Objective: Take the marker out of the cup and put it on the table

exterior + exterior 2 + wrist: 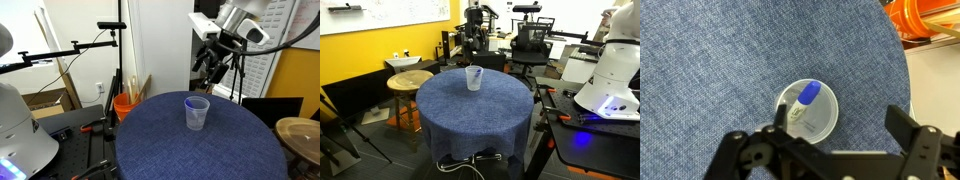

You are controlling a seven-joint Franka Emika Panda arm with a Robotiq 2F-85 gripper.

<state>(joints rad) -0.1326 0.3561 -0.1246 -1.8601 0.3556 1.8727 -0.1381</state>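
Note:
The clear plastic cup (196, 113) stands upright near the middle of the round blue fabric table (170, 150), and shows in both exterior views (473, 78). In the wrist view the cup (825, 122) is seen from above with the marker (806, 99) leaning inside it, blue cap up. My gripper (212, 70) hangs well above the table, behind the cup, with its fingers spread. In the wrist view the open gripper (840, 128) has one finger by the cup's rim and the other off to the side. It holds nothing.
An orange bucket (125, 105) with wooden sticks stands on the floor beside the table and shows in the wrist view (930, 20). A small round wooden stool (408, 80) stands near the blue table. Chairs and equipment (525, 45) stand behind.

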